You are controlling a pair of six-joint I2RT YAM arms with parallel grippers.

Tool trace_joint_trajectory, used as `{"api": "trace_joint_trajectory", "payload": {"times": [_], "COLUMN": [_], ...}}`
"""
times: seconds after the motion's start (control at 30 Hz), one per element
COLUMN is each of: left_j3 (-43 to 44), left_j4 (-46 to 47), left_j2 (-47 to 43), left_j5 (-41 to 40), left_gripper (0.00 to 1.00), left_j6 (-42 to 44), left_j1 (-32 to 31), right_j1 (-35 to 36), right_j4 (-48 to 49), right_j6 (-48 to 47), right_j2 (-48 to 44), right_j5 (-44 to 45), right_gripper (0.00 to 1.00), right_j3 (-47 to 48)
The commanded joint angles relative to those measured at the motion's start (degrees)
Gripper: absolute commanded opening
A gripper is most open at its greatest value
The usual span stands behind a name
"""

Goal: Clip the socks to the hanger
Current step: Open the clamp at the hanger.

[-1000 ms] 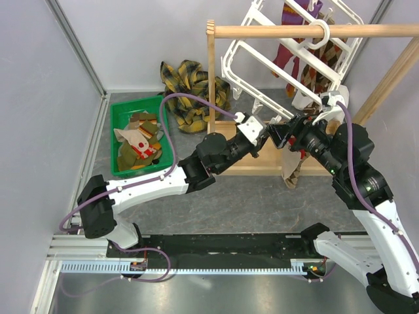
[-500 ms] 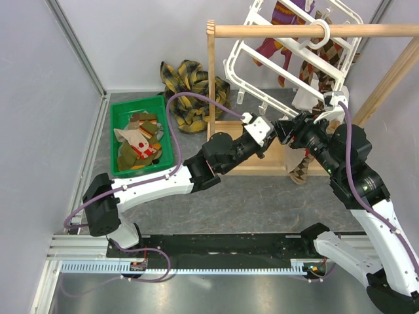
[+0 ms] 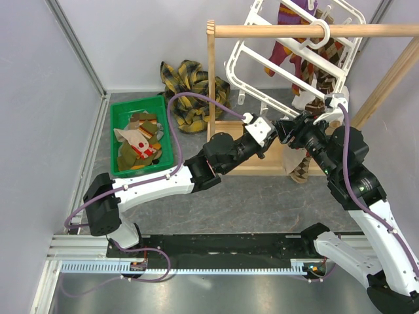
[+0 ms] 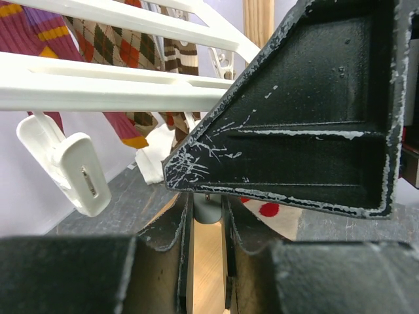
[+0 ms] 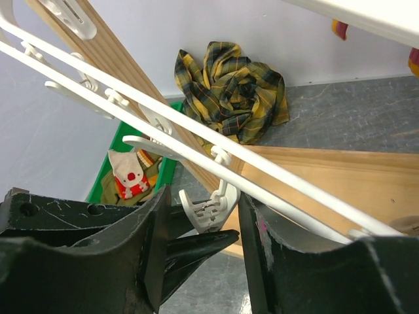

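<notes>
The white hanger (image 3: 262,62) hangs tilted from the wooden rod, with striped and argyle socks (image 3: 308,62) clipped on it. A brown argyle sock (image 3: 300,169) dangles below my right wrist; what holds it is hidden. My right gripper (image 3: 283,128) is open, and one dangling white clip (image 5: 211,208) sits between its fingers under the hanger bars (image 5: 196,137). My left gripper (image 3: 267,134) meets it tip to tip. In the left wrist view its jaws stand a narrow gap apart with a small grey piece between them (image 4: 207,209). More socks (image 3: 139,140) lie in the green bin.
The green bin (image 3: 116,114) sits at the left. A yellow-black plaid cloth (image 3: 190,82) lies by the back wall. The wooden rack's rod (image 3: 275,31), post (image 3: 211,78) and base tray (image 3: 262,163) surround both grippers. Another loose clip (image 4: 72,173) hangs close to my left gripper.
My left gripper has moved only slightly right, still up against my right gripper. The hanger has swung and the dangling argyle sock has shifted right. Little has changed in the last half second.
</notes>
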Motion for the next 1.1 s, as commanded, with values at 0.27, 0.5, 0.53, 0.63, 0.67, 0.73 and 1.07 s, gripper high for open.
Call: {"api": "trace_joint_trajectory", "payload": {"times": [0.27,0.5,0.53,0.63,0.67,0.73,1.07], "left_j3": [-0.3,-0.4,-0.4,-0.5,-0.5,-0.7,-4.4], "left_j4": [-3.7,-3.7,-3.7,-3.6,-3.5,-3.4,-5.2], "left_j2": [-0.1,-0.3,-0.3,-0.4,-0.5,-1.0,-6.8], "left_j5": [6.1,5.9,5.6,5.1,4.8,4.1,-1.4], "left_gripper": [0.02,0.02,0.02,0.08,0.13,0.18,0.61], "left_j6": [-3.4,-4.6,-4.8,-5.6,-5.7,-6.2,-10.5], "left_j1": [-3.1,-3.0,-3.0,-3.0,-3.0,-3.0,-1.3], "right_j1": [-1.0,-1.0,-1.0,-1.1,-1.0,-1.0,-1.0], "right_j4": [11.9,12.3,12.3,12.3,12.3,12.4,12.6], "right_j6": [-1.1,-1.1,-1.1,-0.7,-0.7,-0.5,-0.4], "right_j2": [0.2,-0.2,-0.3,-0.5,-0.6,-0.8,-1.3], "right_j5": [9.8,9.6,9.5,9.0,9.0,8.8,8.4], "right_gripper": [0.48,0.28,0.25,0.11,0.06,0.01,0.0], "right_j3": [-0.8,-1.7,-2.0,-2.5,-2.5,-2.9,-4.4]}}
